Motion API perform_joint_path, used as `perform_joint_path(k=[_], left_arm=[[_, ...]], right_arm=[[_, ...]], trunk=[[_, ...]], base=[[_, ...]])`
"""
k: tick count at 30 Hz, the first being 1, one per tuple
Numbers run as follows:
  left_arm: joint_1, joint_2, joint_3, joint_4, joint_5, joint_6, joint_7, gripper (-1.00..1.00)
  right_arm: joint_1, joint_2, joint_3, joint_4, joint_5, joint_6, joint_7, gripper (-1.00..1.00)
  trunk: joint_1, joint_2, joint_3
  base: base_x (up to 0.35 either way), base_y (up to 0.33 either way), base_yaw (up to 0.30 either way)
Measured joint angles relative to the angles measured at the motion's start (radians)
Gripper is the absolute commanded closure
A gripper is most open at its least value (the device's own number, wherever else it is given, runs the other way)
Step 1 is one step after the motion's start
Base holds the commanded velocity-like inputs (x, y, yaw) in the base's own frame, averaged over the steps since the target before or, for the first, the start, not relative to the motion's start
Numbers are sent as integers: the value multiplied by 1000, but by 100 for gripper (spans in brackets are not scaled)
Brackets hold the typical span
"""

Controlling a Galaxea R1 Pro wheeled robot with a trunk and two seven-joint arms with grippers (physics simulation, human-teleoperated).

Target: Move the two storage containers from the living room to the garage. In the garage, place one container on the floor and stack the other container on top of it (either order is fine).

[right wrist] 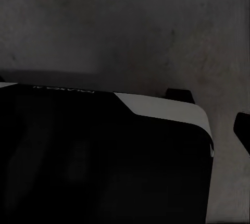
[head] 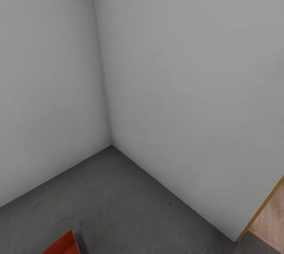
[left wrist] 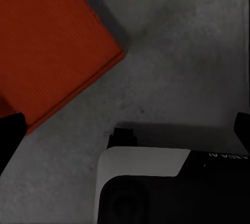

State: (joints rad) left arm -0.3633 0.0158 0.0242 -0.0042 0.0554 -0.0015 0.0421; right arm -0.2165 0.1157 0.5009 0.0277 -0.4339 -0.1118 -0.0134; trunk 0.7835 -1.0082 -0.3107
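Head view: I am looking down into a corner of the garage, two pale grey walls (head: pixel 177 88) meeting over the floor (head: pixel 118 199) of dark speckled concrete. One corner of a storage container (head: pixel 63 246) is poking in at the lower edge, sitting on that concrete. At the right edge a wooden door frame (head: pixel 262 210) is giving onto light plank flooring (head: pixel 272 226).

Left wrist view: I am looking down on the orange-red container (left wrist: pixel 47 41), resting flat on the concrete, its corner pointing toward my base (left wrist: pixel 156 182), near it but apart. My left gripper's dark fingertips (left wrist: pixel 8 135) are sitting at opposite edges of the picture, spread wide and holding nothing.

Right wrist view: I am seeing bare concrete above the dark bulk of my base (right wrist: pixel 104 156). One dark fingertip (right wrist: pixel 242 127) is showing at the edge; whether my right gripper is spread or closed I cannot tell.

Risks, as I judge them: I am seeing one container, so the second is probably still to fetch. Turning the base toward the doorway could clip this bin and shove it, since it is lying low beside me at the margin of my head view.
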Motion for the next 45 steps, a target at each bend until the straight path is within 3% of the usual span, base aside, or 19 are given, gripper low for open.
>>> perform_joint_path(k=[45], left_arm=[[0,1,1,0,4,-1,1,-100]], right_arm=[[0,0,0,0,5,0,1,-100]], trunk=[[0,0,0]], base=[[0,0,-289]])
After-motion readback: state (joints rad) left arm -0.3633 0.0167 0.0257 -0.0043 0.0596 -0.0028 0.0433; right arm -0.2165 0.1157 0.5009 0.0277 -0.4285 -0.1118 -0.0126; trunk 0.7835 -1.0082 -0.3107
